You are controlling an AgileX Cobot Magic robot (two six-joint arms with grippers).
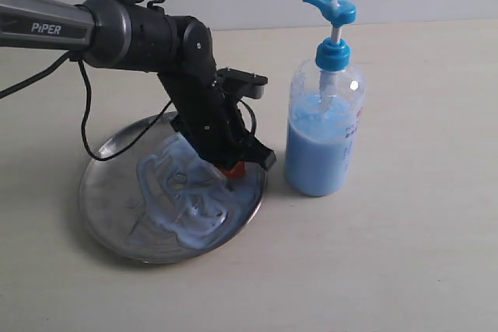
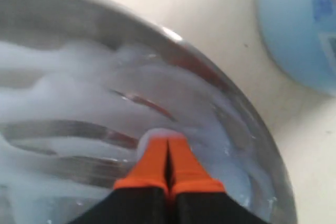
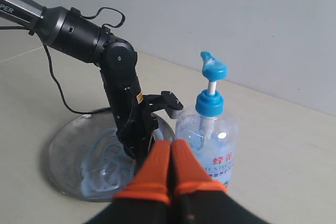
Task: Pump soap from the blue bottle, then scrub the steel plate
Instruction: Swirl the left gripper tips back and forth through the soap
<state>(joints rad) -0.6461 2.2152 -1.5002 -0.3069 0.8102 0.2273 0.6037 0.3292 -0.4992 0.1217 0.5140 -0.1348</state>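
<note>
Thickly soaped steel plate (image 1: 107, 186), half-full bottle (image 1: 320, 145)

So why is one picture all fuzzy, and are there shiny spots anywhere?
Left wrist view: the camera sits very close, so the soap, the steel plate and the blue bottle look soft and smeary; the left gripper is sharper. Exterior view: sharp, soft even light, faint shadows. Right wrist view: clear, with a small glare spot on the bottle.
</note>
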